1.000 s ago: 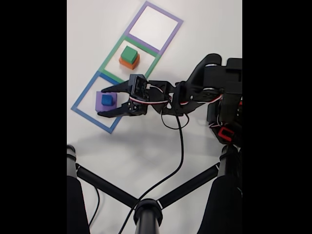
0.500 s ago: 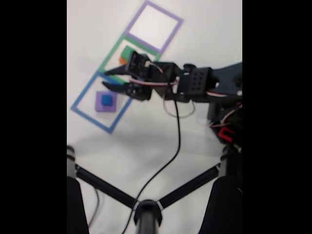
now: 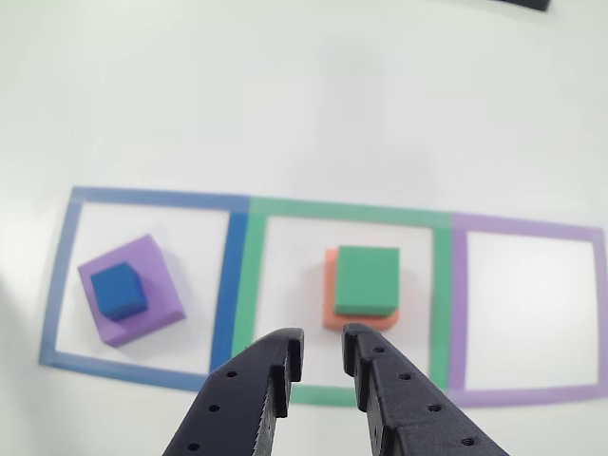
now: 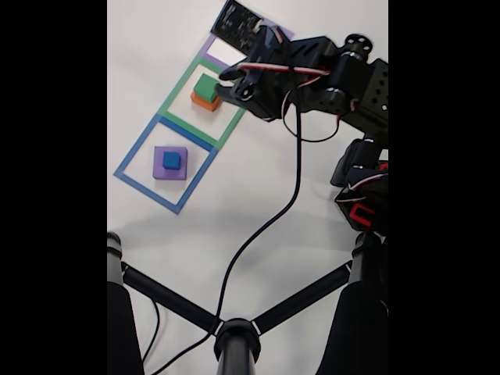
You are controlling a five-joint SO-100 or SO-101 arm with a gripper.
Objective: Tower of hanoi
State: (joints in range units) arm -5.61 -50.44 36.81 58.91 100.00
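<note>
The tower of hanoi stands in two stacks. The small blue cube (image 3: 121, 290) (image 4: 171, 160) sits on the flat purple block (image 3: 157, 294) (image 4: 160, 173) inside the blue tape square (image 3: 226, 275). The green block (image 3: 368, 278) (image 4: 207, 83) rests on the salmon-orange block (image 3: 331, 306) (image 4: 204, 101) inside the green tape square (image 3: 249, 285). My gripper (image 3: 323, 339) (image 4: 228, 84) hovers just beside the green block, open by a narrow gap with nothing between its fingers.
The purple tape square (image 3: 527, 309) holds nothing; in the fixed view the arm covers most of it. A black cable (image 4: 291, 195) trails from the arm. The arm's base (image 4: 361, 195) is at the right, and black stand legs (image 4: 234, 336) cross the bottom.
The gripper drew away from the blue cube, leaving it on the purple block. It swung over to the green square and its jaws narrowed.
</note>
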